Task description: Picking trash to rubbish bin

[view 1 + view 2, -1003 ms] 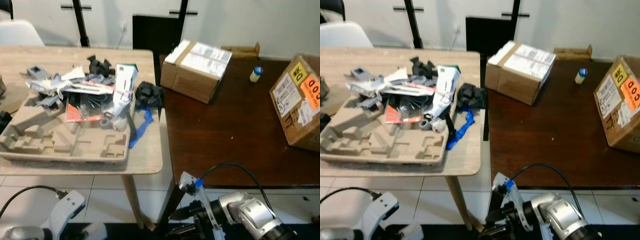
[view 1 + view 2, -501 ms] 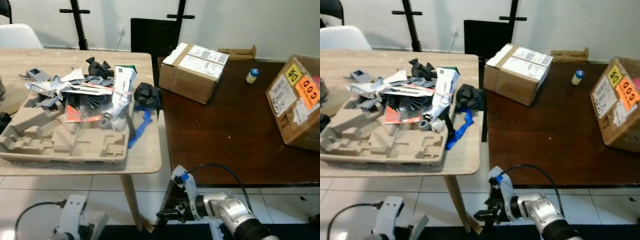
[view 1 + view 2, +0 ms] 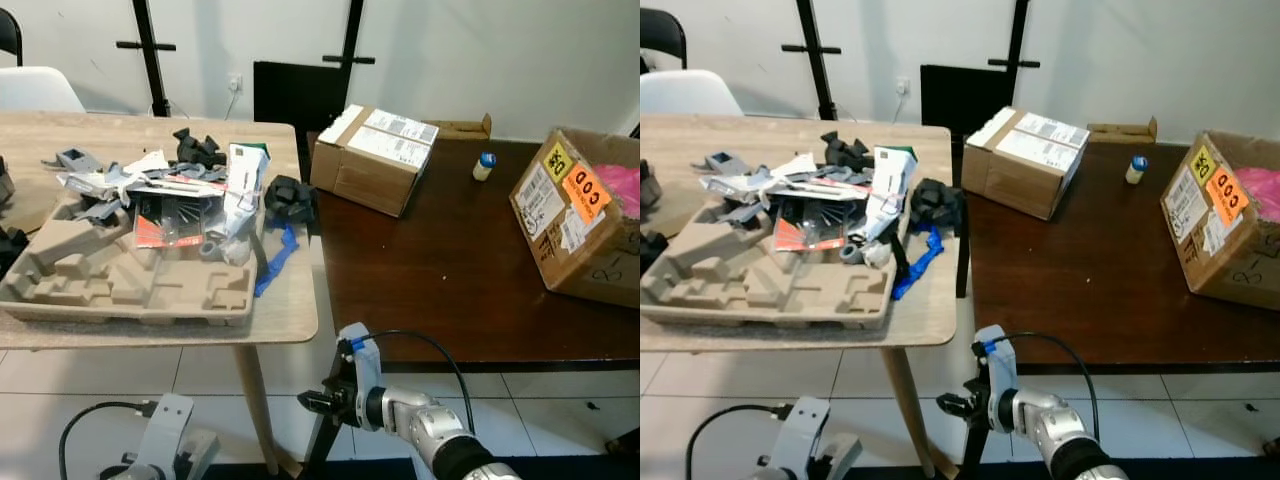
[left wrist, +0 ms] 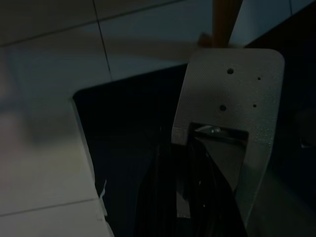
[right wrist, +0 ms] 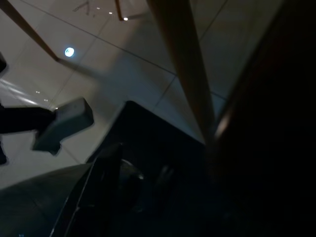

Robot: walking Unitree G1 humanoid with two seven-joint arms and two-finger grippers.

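The trash lies heaped on the light wooden table [image 3: 290, 310]: crumpled papers and grey plastic bits [image 3: 150, 180], a white carton [image 3: 243, 180], a black lump [image 3: 290, 195] and a blue strap [image 3: 272, 262]. Much of it rests on a moulded cardboard tray [image 3: 120, 290]. My right gripper [image 3: 312, 402] hangs low in front of me, below the gap between the two tables and near a wooden table leg [image 5: 182, 69]. My left arm [image 3: 165, 445] hangs idle at the lower left over the tiled floor. The left gripper [image 4: 190, 192] looks dark against a black shape.
A dark brown table [image 3: 450, 270] stands to the right with a taped cardboard box [image 3: 372, 145], a small bottle [image 3: 484, 166] and an open box with labels [image 3: 580, 215]. A white chair [image 3: 35, 88] and black stands are behind. White tiles lie below.
The camera has shifted, showing more floor. My right arm has swung left and lower, under the table edges. My left arm has moved a little toward the middle.
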